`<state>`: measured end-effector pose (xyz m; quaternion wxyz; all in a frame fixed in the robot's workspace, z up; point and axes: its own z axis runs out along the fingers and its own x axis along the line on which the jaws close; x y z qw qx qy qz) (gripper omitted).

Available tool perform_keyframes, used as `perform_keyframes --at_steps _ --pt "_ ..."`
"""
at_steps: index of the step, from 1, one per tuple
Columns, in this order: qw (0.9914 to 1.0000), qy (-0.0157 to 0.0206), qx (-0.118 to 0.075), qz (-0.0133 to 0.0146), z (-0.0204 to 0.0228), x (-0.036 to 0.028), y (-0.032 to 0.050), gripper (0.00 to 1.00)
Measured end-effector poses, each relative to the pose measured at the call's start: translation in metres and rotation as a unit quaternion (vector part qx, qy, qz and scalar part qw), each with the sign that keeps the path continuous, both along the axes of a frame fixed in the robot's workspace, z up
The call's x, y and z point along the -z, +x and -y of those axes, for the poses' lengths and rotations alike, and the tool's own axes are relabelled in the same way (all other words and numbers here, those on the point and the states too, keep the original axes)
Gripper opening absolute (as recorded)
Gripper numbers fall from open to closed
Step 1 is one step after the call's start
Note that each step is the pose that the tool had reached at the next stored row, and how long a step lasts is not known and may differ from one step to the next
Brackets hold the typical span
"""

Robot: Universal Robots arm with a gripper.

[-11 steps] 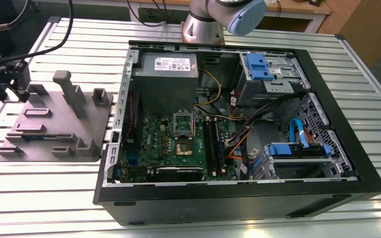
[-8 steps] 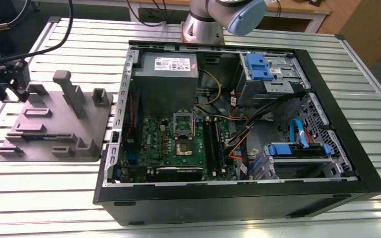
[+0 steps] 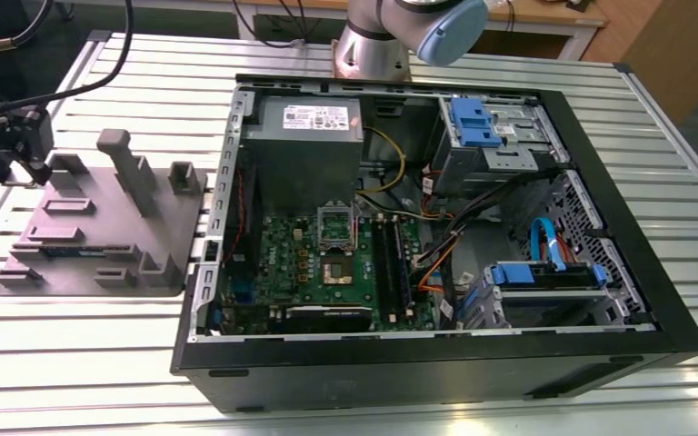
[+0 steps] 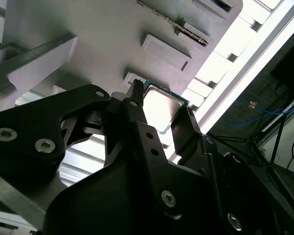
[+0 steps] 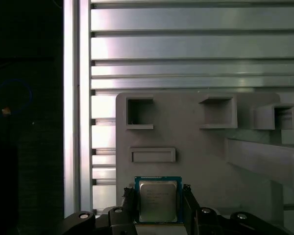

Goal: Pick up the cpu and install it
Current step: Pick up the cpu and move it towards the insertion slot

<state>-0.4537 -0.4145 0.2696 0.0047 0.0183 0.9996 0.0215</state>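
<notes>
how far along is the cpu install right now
Nothing installed yet: the motherboard socket looks empty. In hand: the gripper appears closed on the cpu at the grey tray; whether it is lifted is unclear. Left: the whole install.

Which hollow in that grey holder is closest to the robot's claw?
The shallow narrow slot, just beyond the cpu at the gripper; the deeper square pockets lie farther off.

Arm (image 3: 373, 45) showing silver-grey cylindrical link; pale blue cap (image 3: 453, 32) covering joint. Gripper (image 4: 161, 105) showing matte black angular plates in both wrist views; silver hex-socket screws (image 4: 45, 145) dotting them. Black cable (image 3: 109, 74) trailing from wrist end.
</notes>
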Motion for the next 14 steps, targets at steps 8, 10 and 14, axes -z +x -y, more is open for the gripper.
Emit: perform_keyframes --at_steps 8,10,14 --pt "1.00000 0.0001 0.000 0.0001 0.0000 -0.0023 0.0000 0.47" --pt "1.00000 0.0000 0.000 0.0000 0.0000 -0.0030 0.0000 0.47" --pt "1.00000 -0.0001 0.000 -0.0001 0.0000 -0.0036 0.0000 0.47"
